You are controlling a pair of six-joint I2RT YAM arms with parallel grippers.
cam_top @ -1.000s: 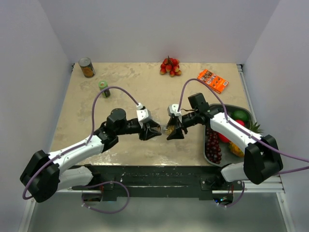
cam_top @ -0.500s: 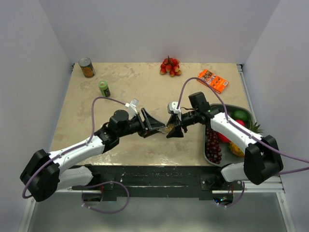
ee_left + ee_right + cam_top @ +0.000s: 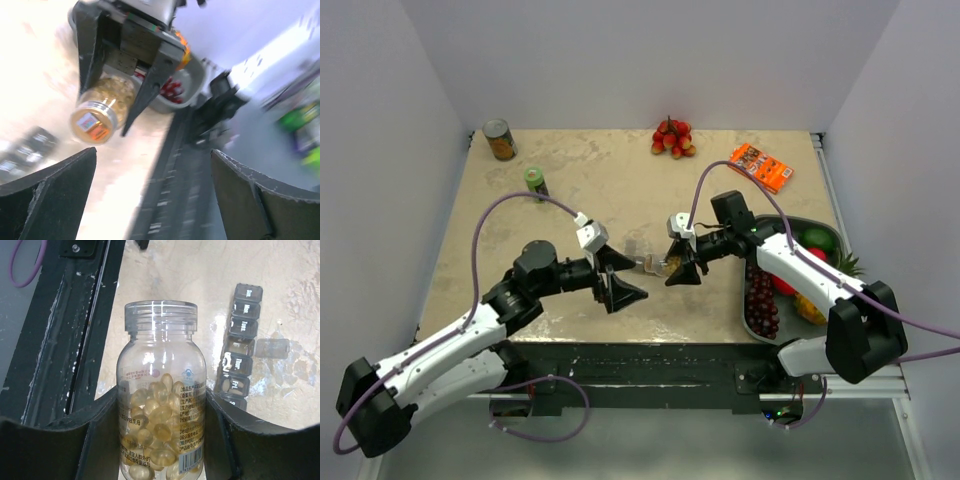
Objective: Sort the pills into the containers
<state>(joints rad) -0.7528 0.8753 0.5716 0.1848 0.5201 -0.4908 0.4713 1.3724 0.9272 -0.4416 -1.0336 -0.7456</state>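
My right gripper is shut on a clear bottle of yellow softgel pills, its ridged top pointing left at my left gripper. In the overhead view that gripper sits mid-table. The grey containers strip lies on the table just beyond the bottle, one small lid flipped open; overhead the strip lies between the two grippers. My left gripper stands open and empty, apart from the bottle, which it faces end-on. Its wrist view is blurred.
A green bottle and tin can stand at the far left. Red fruit and an orange packet lie at the back. A grey fruit bowl with grapes sits right. The table's black front rail runs close by.
My left gripper has opened wide and drawn back toward the near left, away from the bottle's top. The right gripper and bottle have stayed put.
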